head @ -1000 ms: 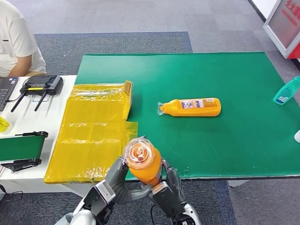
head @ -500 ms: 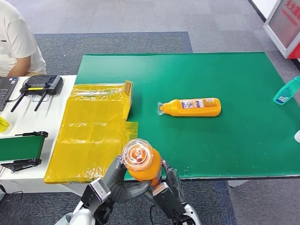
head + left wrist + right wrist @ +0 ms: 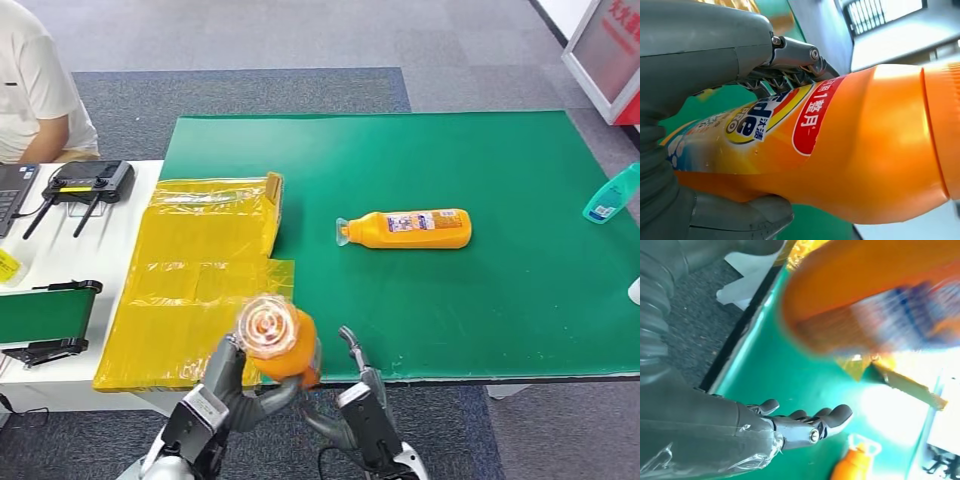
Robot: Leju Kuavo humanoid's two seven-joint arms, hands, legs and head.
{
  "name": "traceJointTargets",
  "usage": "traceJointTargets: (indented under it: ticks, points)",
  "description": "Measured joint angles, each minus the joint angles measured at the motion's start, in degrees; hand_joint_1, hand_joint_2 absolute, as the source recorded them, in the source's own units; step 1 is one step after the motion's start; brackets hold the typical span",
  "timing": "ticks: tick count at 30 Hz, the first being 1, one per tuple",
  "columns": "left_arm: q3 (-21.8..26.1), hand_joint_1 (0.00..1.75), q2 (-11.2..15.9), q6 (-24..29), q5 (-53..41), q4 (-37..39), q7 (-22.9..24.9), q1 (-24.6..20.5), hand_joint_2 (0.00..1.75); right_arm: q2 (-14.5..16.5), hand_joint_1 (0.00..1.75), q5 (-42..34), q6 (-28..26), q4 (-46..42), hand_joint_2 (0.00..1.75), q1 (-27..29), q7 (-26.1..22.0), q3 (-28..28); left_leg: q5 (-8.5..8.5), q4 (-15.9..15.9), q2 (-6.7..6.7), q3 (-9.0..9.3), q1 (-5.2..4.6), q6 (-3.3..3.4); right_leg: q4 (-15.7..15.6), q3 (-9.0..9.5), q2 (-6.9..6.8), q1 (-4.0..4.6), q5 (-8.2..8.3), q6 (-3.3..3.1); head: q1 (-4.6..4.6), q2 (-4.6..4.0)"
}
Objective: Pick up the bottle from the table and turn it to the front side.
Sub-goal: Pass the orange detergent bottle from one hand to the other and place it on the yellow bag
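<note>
glossy orange bottle (image 3: 283,345), left hand (image 3: 226,385) gripping

Yellow-taped cardboard (image 3: 198,275) (flat), controller (image 3: 89,182), person (image 3: 34,85)

- I stand in an office or test room: grey carpet floor (image 3: 249,40).
- A person (image 3: 34,85) sits beside a white desk (image 3: 68,250) with a laptop (image 3: 11,195).

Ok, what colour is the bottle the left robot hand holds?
Orange, with a red label patch; the bottle shows best in the left wrist view.
</note>
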Motion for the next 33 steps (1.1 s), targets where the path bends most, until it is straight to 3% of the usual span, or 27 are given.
traceJointTargets:
  ticks: [3, 7, 12, 16, 21, 28, 33]
  points:
    - [1.52, 1.75, 0.43, 3.32, -4.68, -0.48, 1.56, 0.33, 1.75, 0.01, 0.0, 0.03, -0.01, -0.37, 1.75, 0.74, 0.3, -0.59, 0.0, 0.0, 0.0, 0.0, 0.0, -0.01, 0.0, 0.0, 0.0, 0.01, 0.0, 0.0, 0.01, 0.0]
    - [4.47, 1.75, 0.93, 13.14, -21.07, -0.95, 8.07, 0.57, 1.75, 0.19, 0.0, 1.37, -0.26, -2.72, 1.75, 2.5, 1.58, -2.14, 0.0, 0.0, 0.0, 0.0, 0.0, -0.01, 0.0, 0.0, 0.0, 0.01, 0.0, 0.0, -0.01, 0.0]
    - [9.5, 1.75, 2.16, 13.78, -27.97, -1.04, 12.62, -0.88, 1.75, 0.26, 0.0, 2.43, 0.92, -6.55, 1.75, 4.32, 2.38, -4.96, 0.01, 0.0, 0.0, 0.01, 0.0, -0.02, 0.0, 0.0, 0.0, 0.02, 0.01, -0.01, 0.0, 0.0]
    - [11.87, 1.75, 3.11, 15.84, -44.82, -0.8, 19.82, -2.98, 1.75, 0.89, 0.0, 3.32, 2.8, -8.88, 1.75, 5.38, 2.05, -7.72, 0.02, 0.0, 0.0, 0.01, 0.0, -0.01, 0.0, -0.01, 0.0, 0.01, 0.02, 0.0, 0.01, 0.0]
    - [12.5, 1.75, 6.34, 12.01, -53.72, 4.6, 23.71, -10.91, 1.75, 1.37, 0.0, 3.21, 5.15, -10.32, 1.75, 5.3, 1.2, -9.61, 0.11, 0.0, -0.01, 0.01, 0.01, -0.1, 0.01, -0.02, 0.0, 0.03, 0.09, -0.04, -0.01, 0.0]
    - [10.34, 1.75, 13.41, 5.78, -56.1, 20.41, 18.55, -27.05, 1.75, 1.44, 0.0, 1.65, 9.18, -10.25, 1.75, 3.17, -0.52, -10.45, 0.35, 0.0, 0.0, -0.02, 0.07, -0.23, 0.03, -0.13, 0.05, 0.07, 0.3, -0.1, -0.01, 0.0]
    - [7.67, 1.75, 15.17, 2.4, -56.11, 30.05, 18.0, -35.8, 1.75, 1.44, 0.0, 1.57, 9.91, -9.65, 1.75, 2.26, -0.99, -10.63, 0.38, 0.01, 0.01, -0.04, 0.07, -0.24, 0.04, -0.15, 0.09, 0.07, 0.34, -0.1, 0.0, 0.0]
